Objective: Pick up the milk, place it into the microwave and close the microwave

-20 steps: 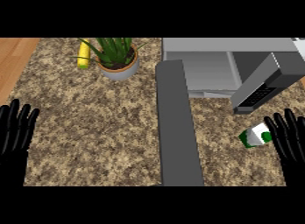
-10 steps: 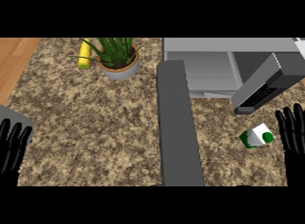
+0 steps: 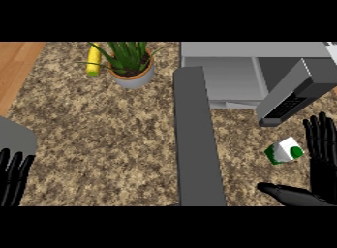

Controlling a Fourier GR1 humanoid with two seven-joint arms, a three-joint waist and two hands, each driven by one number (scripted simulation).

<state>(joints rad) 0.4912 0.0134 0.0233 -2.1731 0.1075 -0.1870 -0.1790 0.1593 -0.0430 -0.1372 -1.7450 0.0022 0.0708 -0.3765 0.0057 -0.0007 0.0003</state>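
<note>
The milk [image 3: 284, 151], a small white and green carton, lies tilted on the granite counter right of the microwave's open grey door. My right hand [image 3: 327, 164] is open just right of it, fingers straight up and thumb stretched out left below the carton, not touching it. The microwave [image 3: 236, 72] stands at the back right, its door [image 3: 297, 92] swung open toward me left of the carton. At the lower left edge rests my left hand [image 3: 6, 179], open with fingers up.
The microwave's open grey door [image 3: 196, 140] runs down the middle of the counter. A potted plant [image 3: 130, 65] and a yellow corn cob [image 3: 94, 59] sit at the back left. A grey slab [image 3: 3, 138] shows at the left edge.
My left hand has sunk toward the lower edge. My right hand has shifted slightly up, and its thumb has spread out below the carton.
</note>
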